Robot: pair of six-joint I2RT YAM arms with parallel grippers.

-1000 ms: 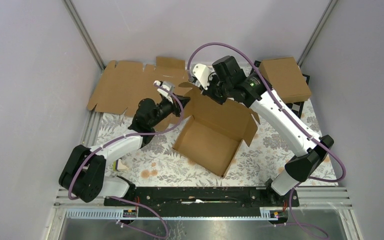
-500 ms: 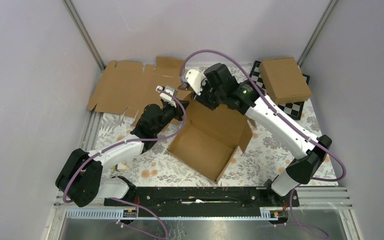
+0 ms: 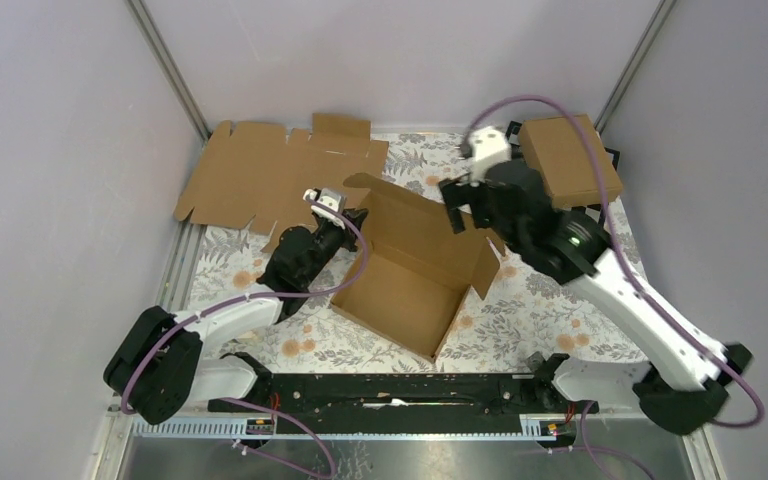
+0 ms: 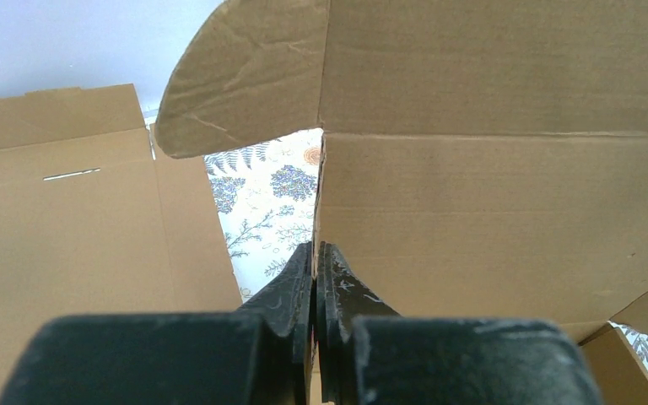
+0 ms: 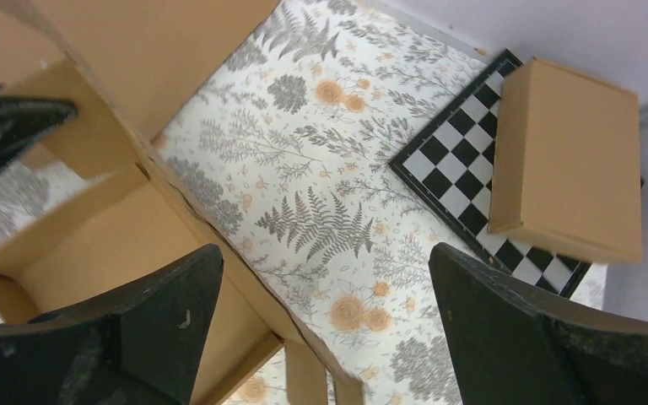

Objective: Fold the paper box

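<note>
Top external view: box (image 3: pixel 400 290) sits open left of the chessboard (image 5: pixel 451 181). Your left end effector (image 4: pixel 315 261) looks clenched on its side wall, right end effector (image 5: pixel 321 261) gapes wide, holding nothing. Anchor with that pinch, then press the lid flap (image 3: pixel 430 225) down squarely.

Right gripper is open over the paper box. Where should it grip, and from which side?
Probably the raised back panel of the paper box, toward its right end, coming from the right with the jaws straddling the edge. That panel stands up with a thin free edge. The right gripper is open near it, and the left gripper pinches the box's left corner, so the right end is unheld.
</note>
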